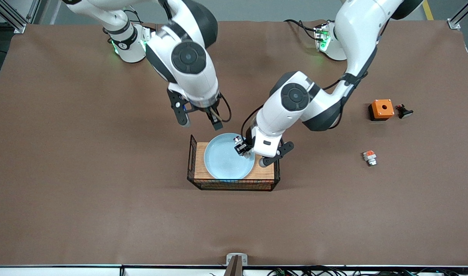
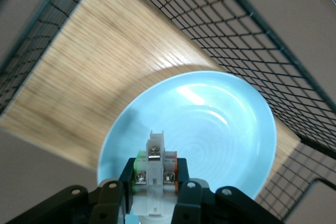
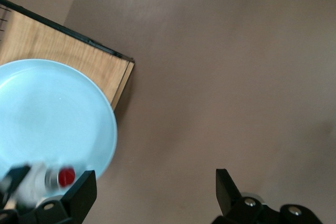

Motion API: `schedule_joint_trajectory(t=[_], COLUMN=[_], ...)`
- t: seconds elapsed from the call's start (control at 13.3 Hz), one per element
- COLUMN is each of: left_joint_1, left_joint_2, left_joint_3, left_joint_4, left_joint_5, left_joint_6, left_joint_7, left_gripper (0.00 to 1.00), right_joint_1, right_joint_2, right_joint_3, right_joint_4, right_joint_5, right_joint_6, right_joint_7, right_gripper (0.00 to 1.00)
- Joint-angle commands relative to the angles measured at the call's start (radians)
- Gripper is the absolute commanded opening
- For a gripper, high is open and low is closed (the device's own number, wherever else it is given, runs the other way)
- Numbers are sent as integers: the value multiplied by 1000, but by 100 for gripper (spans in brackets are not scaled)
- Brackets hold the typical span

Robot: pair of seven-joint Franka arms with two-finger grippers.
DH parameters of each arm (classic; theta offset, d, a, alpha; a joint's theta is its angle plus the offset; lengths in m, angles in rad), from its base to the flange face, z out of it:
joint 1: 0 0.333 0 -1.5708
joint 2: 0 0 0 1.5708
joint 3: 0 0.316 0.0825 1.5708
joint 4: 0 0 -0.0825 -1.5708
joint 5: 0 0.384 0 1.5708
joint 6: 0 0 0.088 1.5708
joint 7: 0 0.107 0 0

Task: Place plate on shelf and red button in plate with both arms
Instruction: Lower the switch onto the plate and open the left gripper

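- Plate point(image 1: 226, 161) lay flat on the wooden floor of the wire basket point(image 1: 191, 161), near mid-table; its rim reached almost to the basket's walls, so that half of the job looked done.
- Button point(image 2: 156, 174) was clenched in the left gripper point(image 1: 244, 149), held over the plate's edge on the side toward the left arm's end of the table.
- Left wrist view showed why it was held so: the fingers point(image 2: 118, 200) pinched the white body on both flanks, with the screws and a sliver of orange showing, and the pale bowl of the plate sat straight below as a landing spot.
- Right gripper point(image 1: 199, 117) hung over bare table just beside the basket's edge farthest from the front camera, its fingers spread wide and holding nothing; I judged this arm to be moving clear so the left arm had room.
- Right wrist view caught the red-tipped part at the plate's rim, beside the right gripper's own dark finger point(image 3: 79, 195).
- Next move would likely call for lowering the part and letting go only when close to the plate, since a small hard piece could bounce or skid on the glazed surface.
- Box point(image 1: 382, 109), a dark bit point(image 1: 404, 111) beside it, and a stubby white piece point(image 1: 370, 157) sat well apart, toward the left arm's end.
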Motion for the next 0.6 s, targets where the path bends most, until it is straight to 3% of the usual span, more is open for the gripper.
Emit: schedule_joint_trajectory(t=[0.0, 0.07, 0.15, 0.3, 0.53], left_joint_1=[-84, -84, -84, -76, -6], left_joint_2=[45, 47, 42, 9, -91], left_joint_3=[73, 82, 87, 87, 95], left_joint_4=[66, 68, 68, 71, 73], left_joint_5=[22, 25, 41, 58, 54], left_joint_6=[20, 20, 19, -4, -169], left_joint_7=[-62, -56, -44, -43, 58], left_gripper=[36, 71, 99, 100, 100], right_joint_1=[-17, -45, -72, -141, -239], right_joint_2=[-94, -121, -147, -206, -306], right_joint_3=[-3, -1, -3, -3, -4], right_joint_4=[-28, -28, -30, -59, -141], right_joint_5=[-7, 2, 30, 67, 71], right_joint_6=[-81, -118, -145, -182, -199], right_joint_7=[-152, -230, -302, -460, -745], right_gripper=[100, 100, 100, 100, 100])
